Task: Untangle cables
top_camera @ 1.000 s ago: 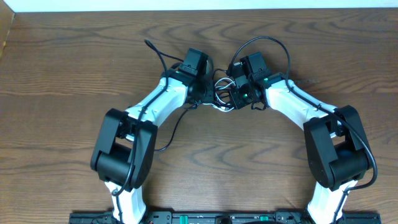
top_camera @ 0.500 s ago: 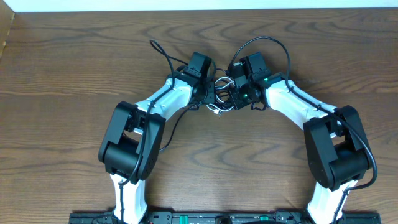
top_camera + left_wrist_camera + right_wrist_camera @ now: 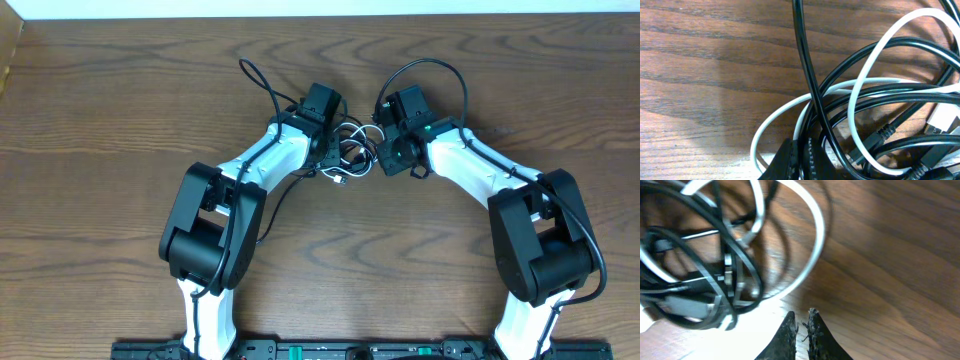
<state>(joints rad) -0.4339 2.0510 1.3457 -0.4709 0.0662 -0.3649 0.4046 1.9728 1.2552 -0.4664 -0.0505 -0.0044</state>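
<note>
- Brown wood-grain table (image 3: 120,120) carries the cables (image 3: 352,150), bunched in one tangle between the tips of the two arms.
- One white cable (image 3: 865,65) loops through several black cables (image 3: 807,65). Small plug ends (image 3: 940,117) lie at the tangle's edge.
- Left gripper (image 3: 801,152) sits at the left edge of the tangle with its jaws pressed together. White and black cords run right up against the tips, and I cannot tell whether one is pinched there.
- Right gripper (image 3: 802,322) is just beside the right side of the tangle, over bare wood. Its fingers are all but together, with nothing between them.
</note>
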